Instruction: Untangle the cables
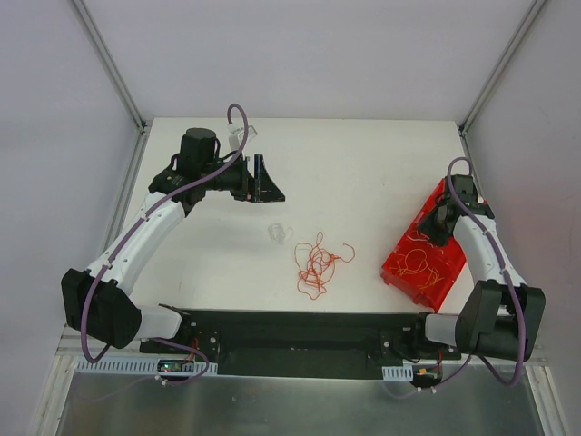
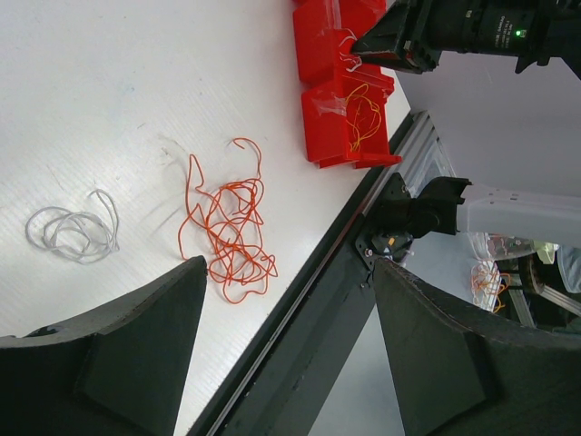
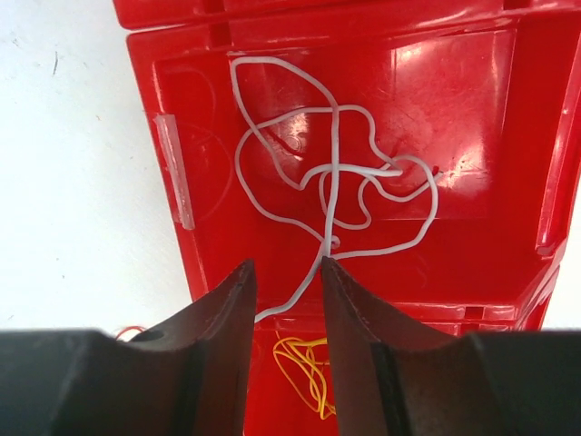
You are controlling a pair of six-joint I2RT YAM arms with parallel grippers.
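Right claw is narrowly parted over the red tray at the right side of the desk; the tail of the white cable crosses the gap between the fingers, not pinched. That cable lies looped in one compartment, and the yellow-orange cable is in the next compartment nearer. Left claw is wide open, holding nothing, near the middle of the desk, while the red-orange cable tangle lies near-centre on the desk, with the whitish coil just to its left, apart from it.
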